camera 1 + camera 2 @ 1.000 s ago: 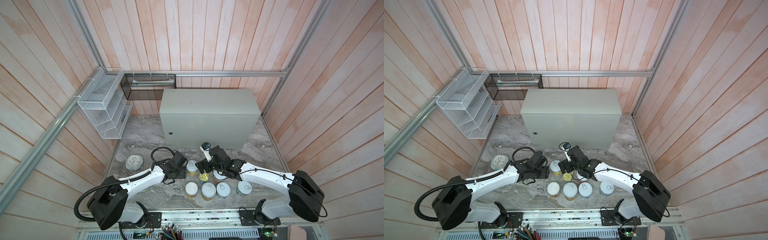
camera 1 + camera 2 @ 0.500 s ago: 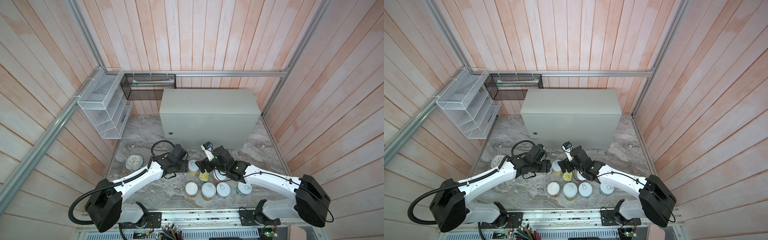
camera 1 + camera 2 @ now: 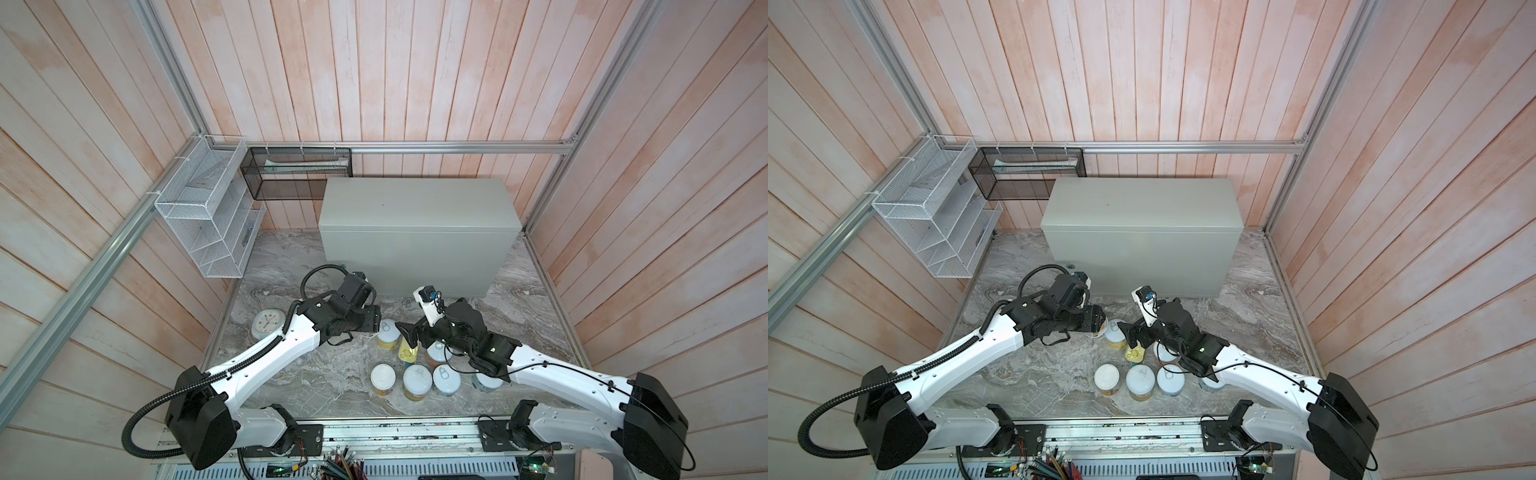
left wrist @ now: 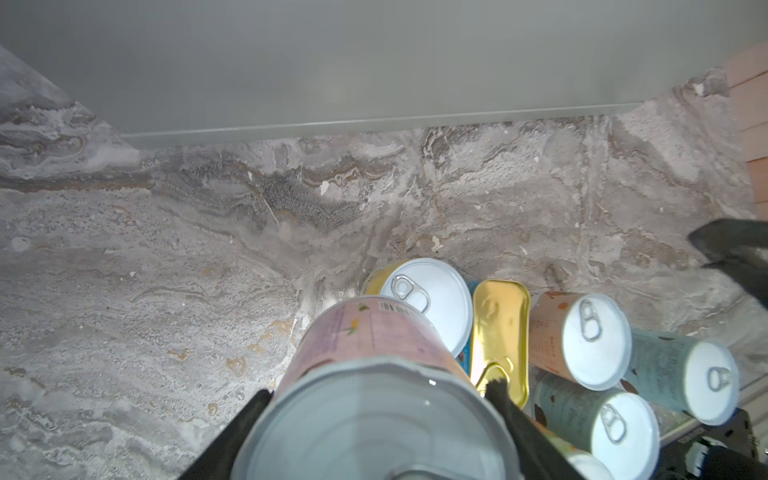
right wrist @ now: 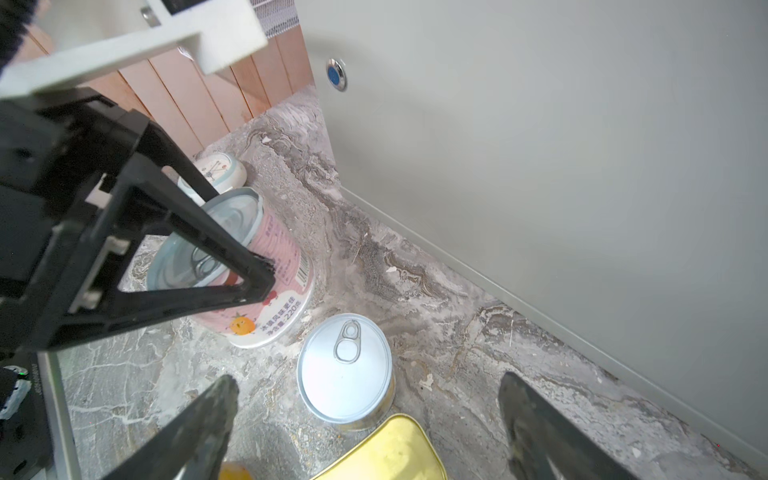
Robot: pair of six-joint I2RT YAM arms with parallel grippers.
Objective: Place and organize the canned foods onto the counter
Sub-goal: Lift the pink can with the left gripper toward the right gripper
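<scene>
My left gripper [image 4: 379, 392] is shut on a pink-labelled can [image 4: 365, 353], its fingers on either side near the lid. The right wrist view shows this pink can [image 5: 270, 286] tilted, low over the marble. Beside it stand a yellow can [image 3: 388, 334], a gold tin [image 3: 408, 353] and an orange can [image 3: 436, 353], with several more cans in a front row [image 3: 417, 382]. My right gripper [image 5: 368, 384] hangs open above the yellow can [image 5: 345, 370] and the gold tin [image 5: 386, 453], holding nothing. The grey-green counter [image 3: 415, 208] stands behind with a bare top.
A round pale-blue clock [image 3: 268, 322] lies on the marble left of my left arm. A white wire rack [image 3: 208, 224] and a black mesh basket [image 3: 297, 174] hang on the walls at the back left. The counter's lock [image 5: 336, 75] faces the arms.
The left gripper, with the pink can in it, has moved a little toward the counter. The right arm's rear joints have shifted right while its open gripper stays over the cans.
</scene>
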